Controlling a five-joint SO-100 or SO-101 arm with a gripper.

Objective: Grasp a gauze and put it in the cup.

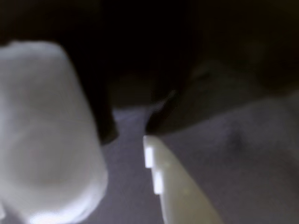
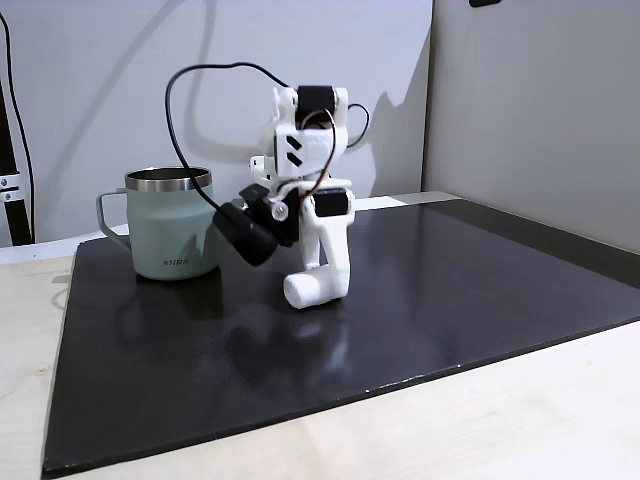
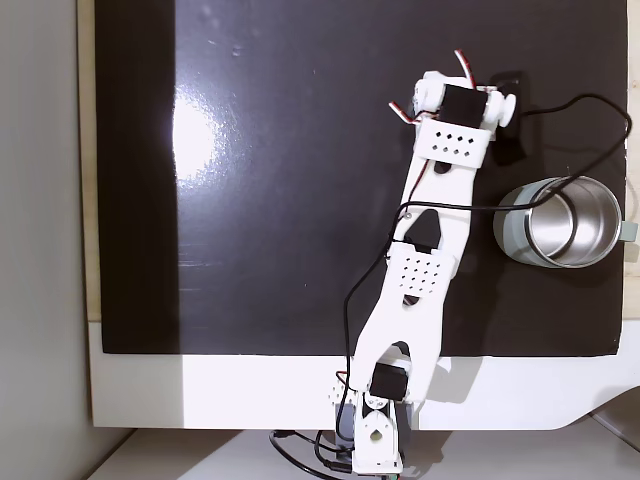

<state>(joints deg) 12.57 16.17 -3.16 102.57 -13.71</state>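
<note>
In the wrist view the gauze [image 1: 46,130] is a blurred white roll, very close and upright at the left. One white finger [image 1: 177,186] rises from the bottom edge to its right, with a strip of dark mat between them; the other finger is hidden. In a fixed view my gripper [image 2: 318,288] points down with its tips on the mat, and the gauze [image 2: 303,290] shows as a rounded white end at its foot. The sage-green cup [image 2: 170,225] stands upright to the left, a short way off. From above, the wrist [image 3: 458,110] covers the gauze, with the cup [image 3: 510,235] to its right.
A black mat [image 2: 450,300] covers a pale wooden table [image 2: 500,420]. A black cable [image 2: 185,120] loops from the arm over the cup's rim. The arm's base [image 3: 375,420] sits at the mat's near edge in the view from above.
</note>
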